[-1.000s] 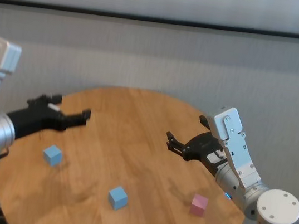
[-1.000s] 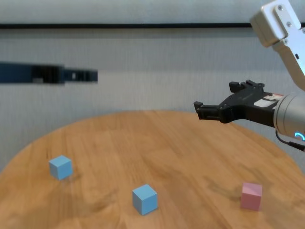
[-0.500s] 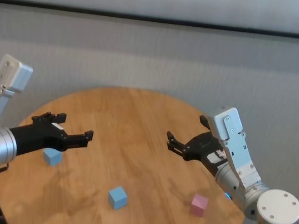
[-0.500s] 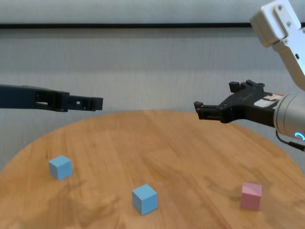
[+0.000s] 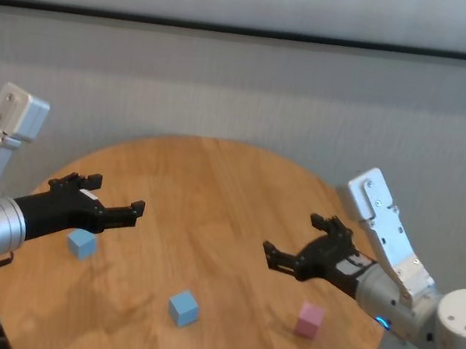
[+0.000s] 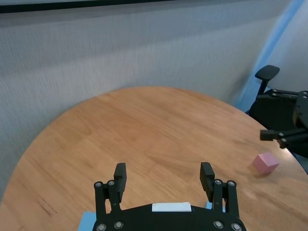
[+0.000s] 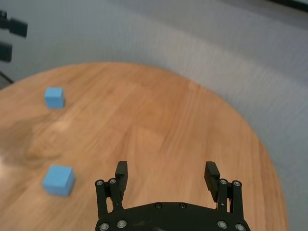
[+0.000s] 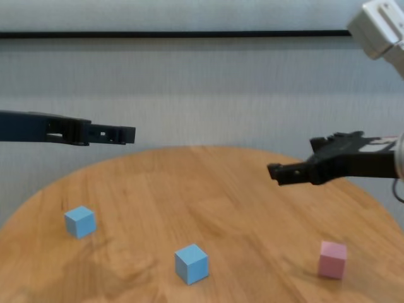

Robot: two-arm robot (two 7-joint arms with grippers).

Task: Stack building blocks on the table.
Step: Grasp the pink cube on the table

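While none of the three blocks is stacked, each sits alone on the round wooden table point(image 5: 213, 189), well apart from the others. In the head view, one light blue block point(image 5: 80, 243) lies at the lower left of the frame near the table's left edge, a second light blue block point(image 5: 183, 308) lies low in the middle, and the pink block point(image 5: 310, 320) lies at the lower right. The chest view shows the same order along the bottom of the frame: blue at the left, blue in the middle, pink at the right.

The left gripper point(image 5: 112, 207) hangs in the air at the left of the head view, just above and beyond the left blue block, its two fingers spread wide with nothing between them. From the chest view it appears as a dark bar at mid-left, clear of the tabletop. The right gripper point(image 5: 299, 248) hangs at the right of the head view, up and to the left of the pink block, its fingers also spread wide and empty. How high it stands over the wood is hard to judge, though it seems clear of the surface.

Behind the table runs a grey wall point(image 5: 246, 89) with a dark stripe point(image 5: 254, 32) across the top of the frame.
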